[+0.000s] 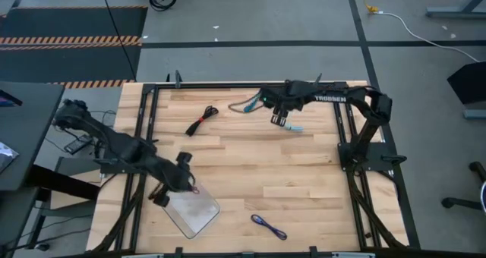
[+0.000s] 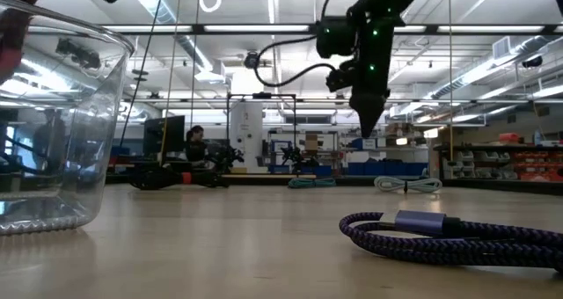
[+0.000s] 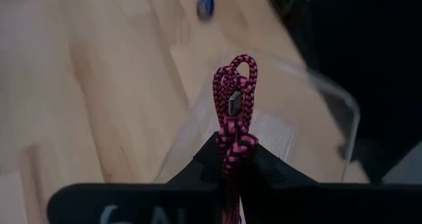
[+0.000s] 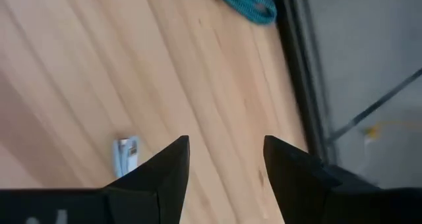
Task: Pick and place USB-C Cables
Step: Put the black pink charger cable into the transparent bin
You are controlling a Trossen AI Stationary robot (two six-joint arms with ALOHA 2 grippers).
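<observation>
My left gripper (image 1: pixel 184 184) is shut on the magenta cable (image 3: pixel 234 99), above the far-left corner of the clear tray (image 1: pixel 196 214). My right gripper (image 4: pixel 226 159) is open and hovers over the table's far right part. Beside it lies the pale blue-grey cable (image 1: pixel 295 128), whose plug (image 4: pixel 125 155) shows in the right wrist view. The teal cable (image 1: pixel 247 105) lies flat near the far edge. On the far left part of the table is the black and red cable (image 1: pixel 201 120). The purple cable (image 1: pixel 268 226) rests coiled near the near edge (image 2: pixel 440 233). My left gripper pinches the magenta cable bundle between its two fingers (image 3: pixel 198 165). The folded loops and a plug (image 3: pixel 234 104) stick out past the fingertips. The bundle is lifted clear, over the tray's rim (image 3: pixel 330 99).
The clear tray's wall (image 2: pixel 62 132) stands at the near left. A black frame (image 1: pixel 345 136) runs along the table's sides. Bare wood lies across the table's middle (image 1: pixel 266 167). A white cable with a yellow end (image 1: pixel 395 17) is on the floor beyond the table.
</observation>
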